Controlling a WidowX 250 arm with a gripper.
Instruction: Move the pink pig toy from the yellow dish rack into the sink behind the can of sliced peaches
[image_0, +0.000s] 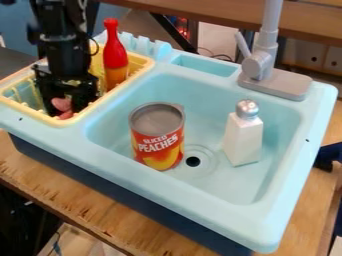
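Observation:
The black gripper (67, 102) hangs down into the yellow dish rack (143, 62) at the upper left. A pink thing (61, 104) is right at its lower end, partly covered by it; whether it is held, I cannot tell. Just right of the gripper a red bottle with an orange lower part (115, 55) stands upright in the rack. In the light blue sink basin (187, 85), a can of peaches (157, 137) stands left of the drain, and a white shaker with a silver top (242, 137) stands to its right.
A grey faucet (260, 65) rises at the sink's back right. The sink's rim (174, 187) runs along the front, above a wooden table (87, 200). Something dark blue (327, 155) is at the right edge.

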